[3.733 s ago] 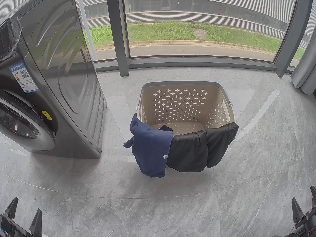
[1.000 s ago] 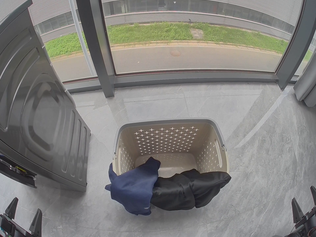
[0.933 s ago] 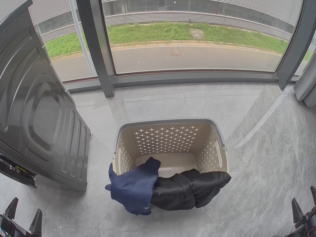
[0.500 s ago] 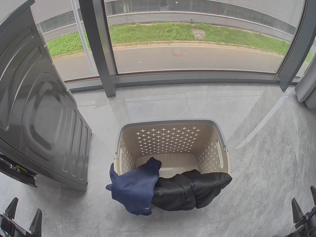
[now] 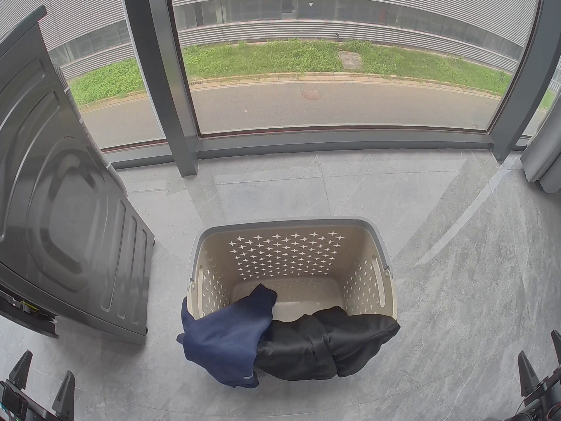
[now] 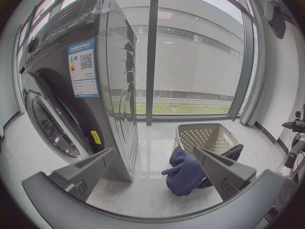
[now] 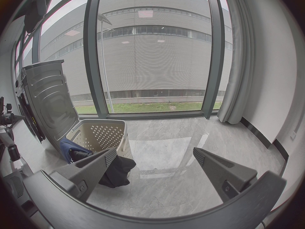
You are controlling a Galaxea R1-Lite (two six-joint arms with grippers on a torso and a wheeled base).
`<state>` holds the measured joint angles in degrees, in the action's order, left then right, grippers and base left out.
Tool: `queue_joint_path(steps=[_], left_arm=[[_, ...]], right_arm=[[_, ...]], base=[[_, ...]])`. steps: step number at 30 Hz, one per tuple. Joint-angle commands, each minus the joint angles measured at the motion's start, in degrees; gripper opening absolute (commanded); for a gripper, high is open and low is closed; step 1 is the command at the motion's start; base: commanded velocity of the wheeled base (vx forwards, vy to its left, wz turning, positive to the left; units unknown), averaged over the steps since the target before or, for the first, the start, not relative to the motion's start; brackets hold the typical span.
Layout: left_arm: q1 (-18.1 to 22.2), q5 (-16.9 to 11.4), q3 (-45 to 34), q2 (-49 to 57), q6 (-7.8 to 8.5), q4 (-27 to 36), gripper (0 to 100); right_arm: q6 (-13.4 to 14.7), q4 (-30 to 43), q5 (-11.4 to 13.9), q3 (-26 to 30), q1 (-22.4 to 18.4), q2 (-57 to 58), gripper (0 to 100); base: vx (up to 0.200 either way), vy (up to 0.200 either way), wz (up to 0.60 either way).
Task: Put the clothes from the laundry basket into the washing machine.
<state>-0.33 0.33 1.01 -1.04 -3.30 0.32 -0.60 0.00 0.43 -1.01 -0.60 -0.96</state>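
While your left claw (image 5: 47,366) and right claw (image 5: 537,349) hang spread, empty, you're at pickup: grasp the blue garment (image 5: 225,337) on laundry basket's (image 5: 286,224) seven-o'clock rim; washing machine door (image 6: 54,131) seems open.

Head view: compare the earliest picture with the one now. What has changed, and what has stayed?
The whole picture shifted: the camera moved, not the things. The laundry basket shows lower and nearer, the washing machine farther left. Nothing was gripped or released. The blue garment and black garment still hang over the basket's near rim; left gripper and right gripper stay open.
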Motion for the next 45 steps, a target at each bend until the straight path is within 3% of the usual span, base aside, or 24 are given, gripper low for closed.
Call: queue_joint_path(steps=[1, 23, 29, 45], left_arm=[[0.0, 0.0, -0.9, 1.0, -0.04, 0.0, 100], [0.0, 0.0, -0.9, 1.0, -0.04, 0.0, 100], [0.0, 0.0, -0.9, 1.0, -0.04, 0.0, 100], [0.0, 0.0, -0.9, 1.0, -0.04, 0.0, 100]], right_arm=[[0.0, 0.0, 0.0, 1.0, 0.1, 1.0, 100], [0.0, 0.0, 0.0, 1.0, 0.0, 1.0, 100], [0.0, 0.0, 0.0, 1.0, 0.1, 1.0, 100], [0.0, 0.0, 0.0, 1.0, 0.0, 1.0, 100]], base=[[0.000, 0.000, 0.00], [0.055, 0.000, 0.00], [0.200, 0.000, 0.00], [0.075, 0.000, 0.00]])
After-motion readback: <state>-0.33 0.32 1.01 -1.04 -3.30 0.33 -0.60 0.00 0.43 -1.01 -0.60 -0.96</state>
